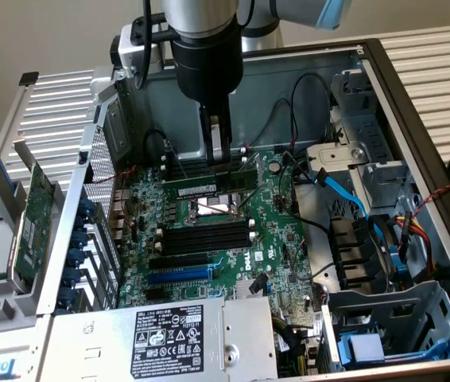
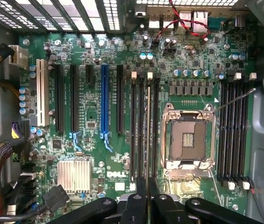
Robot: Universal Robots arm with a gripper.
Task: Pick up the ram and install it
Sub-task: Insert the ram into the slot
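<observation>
- The exterior view looks down at a slant into the open computer case [image 1: 416, 103] from the power supply's [image 1: 169, 334] side, far enough off to take in the whole motherboard [image 1: 273, 247].
- The wrist view faces straight down past the fingers [image 2: 142, 191], close over the motherboard [image 2: 90, 116].
- Both share the CPU socket [image 1: 211, 208] [image 2: 188, 140] and the memory slots [image 1: 205, 239] [image 2: 232, 130] beside it.

Arm pointing straight down, wrist vert., tool [image 1: 220, 159] fingers (two, slim) pinched tight on the ram [image 1: 201, 182].
</observation>
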